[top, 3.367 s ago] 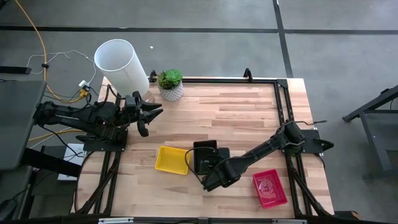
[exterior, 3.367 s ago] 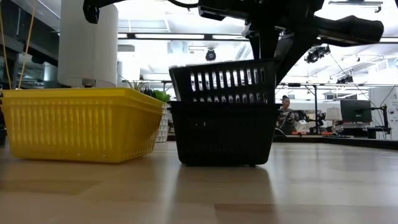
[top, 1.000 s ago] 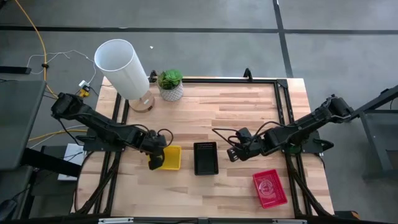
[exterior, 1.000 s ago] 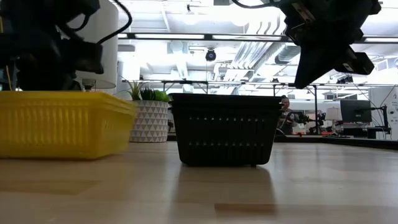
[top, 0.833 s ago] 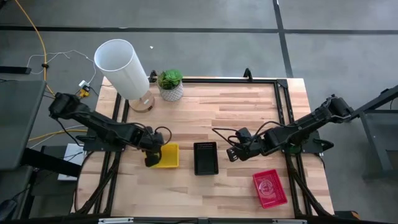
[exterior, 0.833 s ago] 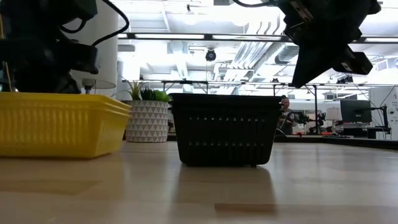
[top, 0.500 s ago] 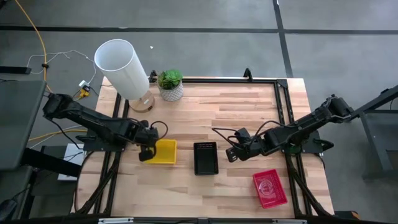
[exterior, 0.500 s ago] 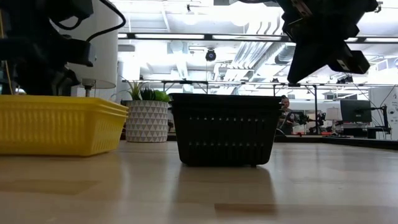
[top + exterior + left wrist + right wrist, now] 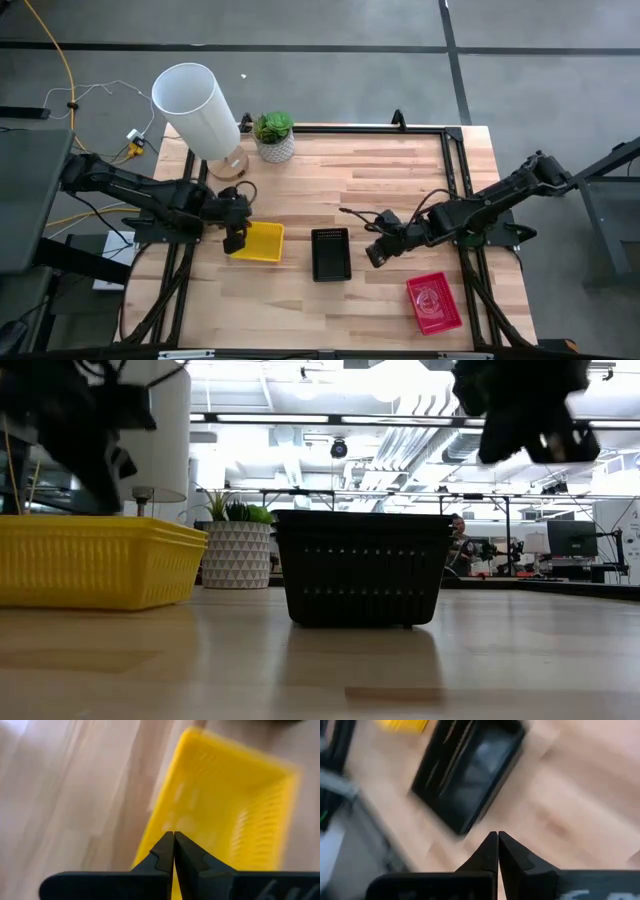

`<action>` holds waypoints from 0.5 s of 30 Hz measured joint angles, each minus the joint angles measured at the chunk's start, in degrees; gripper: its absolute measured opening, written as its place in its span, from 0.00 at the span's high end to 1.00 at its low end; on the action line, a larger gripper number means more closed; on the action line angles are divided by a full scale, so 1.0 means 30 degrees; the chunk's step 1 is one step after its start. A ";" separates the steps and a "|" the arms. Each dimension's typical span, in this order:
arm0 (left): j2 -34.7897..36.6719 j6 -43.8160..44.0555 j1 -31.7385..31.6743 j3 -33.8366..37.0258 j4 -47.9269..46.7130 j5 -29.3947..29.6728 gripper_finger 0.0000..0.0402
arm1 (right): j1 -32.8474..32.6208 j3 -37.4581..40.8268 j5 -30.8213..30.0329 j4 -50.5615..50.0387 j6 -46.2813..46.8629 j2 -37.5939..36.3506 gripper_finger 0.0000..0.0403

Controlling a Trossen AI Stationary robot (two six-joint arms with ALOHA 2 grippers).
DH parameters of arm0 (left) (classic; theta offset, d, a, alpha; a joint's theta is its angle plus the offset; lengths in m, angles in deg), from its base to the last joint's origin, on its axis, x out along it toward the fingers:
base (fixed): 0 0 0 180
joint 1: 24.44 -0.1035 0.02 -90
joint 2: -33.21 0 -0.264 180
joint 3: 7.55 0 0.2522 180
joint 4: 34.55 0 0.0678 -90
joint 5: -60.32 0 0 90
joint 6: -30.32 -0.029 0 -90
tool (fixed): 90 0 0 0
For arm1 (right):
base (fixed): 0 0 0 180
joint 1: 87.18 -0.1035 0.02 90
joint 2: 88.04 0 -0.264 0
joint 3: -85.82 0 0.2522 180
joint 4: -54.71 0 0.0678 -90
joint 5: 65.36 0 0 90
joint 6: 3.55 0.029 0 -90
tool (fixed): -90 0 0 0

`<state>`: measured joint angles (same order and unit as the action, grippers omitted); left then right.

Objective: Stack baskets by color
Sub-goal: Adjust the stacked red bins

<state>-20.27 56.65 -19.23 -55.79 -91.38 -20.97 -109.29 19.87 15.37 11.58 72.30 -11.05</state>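
Note:
A yellow basket stands on its bottom at the table's left, with a black basket on its bottom near the middle. A red basket lies near the front right. My left gripper is shut and hangs over the yellow basket's left rim, raised above it in the low view. My right gripper is shut and hovers to the right of the black basket, high above the table. Neither gripper holds anything.
A tall white cylinder and a white pot with a green plant stand at the far left. A black frame runs along the table's edges. Bare wood lies between the baskets and the far edge.
My left gripper has gone toward the table's front edge and down. The yellow basket has slid a little toward the left and far edges, and now stands still with the gripper above it. My right gripper has moved a little to the right and up.

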 joint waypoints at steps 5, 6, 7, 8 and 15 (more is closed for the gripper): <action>0.1379 0.1101 0.0164 0.0000 0.3169 -0.0560 1.00 | -0.1186 -0.1472 0.4777 -0.2077 0.0574 -0.0375 1.00; 0.1509 0.1169 0.0175 -0.0003 0.4214 -0.0523 1.00 | -0.1619 -0.1643 0.5686 -0.2708 0.1094 -0.0372 1.00; 0.1605 0.1181 0.0175 -0.0022 0.5048 -0.0454 1.00 | -0.2115 -0.1692 0.6324 -0.3280 0.1726 -0.0328 1.00; 0.1706 0.1181 0.0175 -0.0020 0.5577 -0.0292 1.00 | -0.2663 -0.1697 0.6734 -0.3640 0.2488 -0.0216 1.00; 0.1738 0.1210 0.0160 -0.0007 0.9247 0.1032 1.00 | -0.6785 -0.1689 0.7181 -0.6245 0.9299 0.1101 1.00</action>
<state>-15.06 60.28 -18.75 -55.81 -63.63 -17.88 -129.65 14.81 36.92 -7.16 100.20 -7.74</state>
